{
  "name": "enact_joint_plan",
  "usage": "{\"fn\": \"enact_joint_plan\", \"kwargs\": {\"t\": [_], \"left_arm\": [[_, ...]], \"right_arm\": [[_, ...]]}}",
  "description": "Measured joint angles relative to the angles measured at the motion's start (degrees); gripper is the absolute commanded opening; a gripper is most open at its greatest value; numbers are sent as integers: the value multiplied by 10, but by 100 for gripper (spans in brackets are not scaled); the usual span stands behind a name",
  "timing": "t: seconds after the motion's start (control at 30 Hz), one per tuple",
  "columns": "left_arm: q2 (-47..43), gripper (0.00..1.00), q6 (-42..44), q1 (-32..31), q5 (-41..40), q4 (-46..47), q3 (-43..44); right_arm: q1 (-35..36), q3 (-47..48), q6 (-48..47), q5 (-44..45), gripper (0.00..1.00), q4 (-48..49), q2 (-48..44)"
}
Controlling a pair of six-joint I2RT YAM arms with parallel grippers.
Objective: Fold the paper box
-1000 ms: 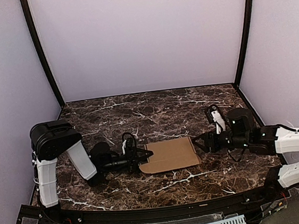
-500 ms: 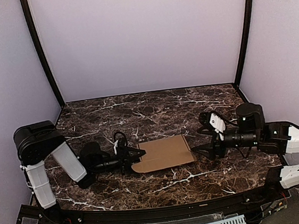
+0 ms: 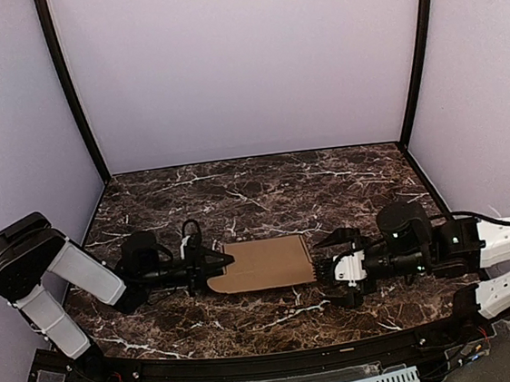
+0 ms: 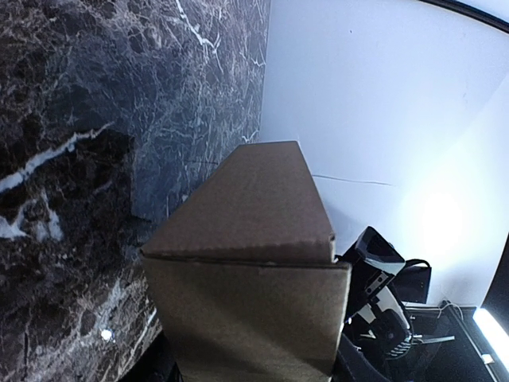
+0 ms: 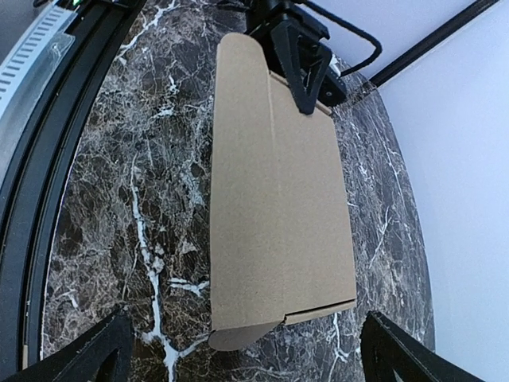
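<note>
we clamp the paper box (image 3: 264, 263) endwise in our left jaws, steadying it (flat along the worktop (image 3: 264, 190)); our right jaws gape, empty, opposite.

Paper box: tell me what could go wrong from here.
1. Only the left hand grips the paper box, and at one end; the thin card may twist or slip out.
2. The right hand stands open, flanking the free end; closing off-centre could crush the rounded flap instead of folding along a crease.
</note>
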Motion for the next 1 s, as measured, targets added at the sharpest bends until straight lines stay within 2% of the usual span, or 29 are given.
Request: {"fn": "enact_joint_plan", "kwargs": {"t": [0.2,0.43,0.8,0.9,1.0], "left_arm": [[-86,4,13,16,43,-67,-7],[-185,5,37,25,82,-159,-9],[-214,5,25,25,125,-189,-13],[-227,6,25,25,132,-197,-13],[-240,6,25,25,136,-204,-13]], "right_arm": [[37,-7,-60,66,99,30,29],[85,-45,-129,131,98,122,51],[146,-127,-278,241,99,376,104],[151,-127,-306,255,95,430,120],[152,-127,-332,265,86,481,135]]}}
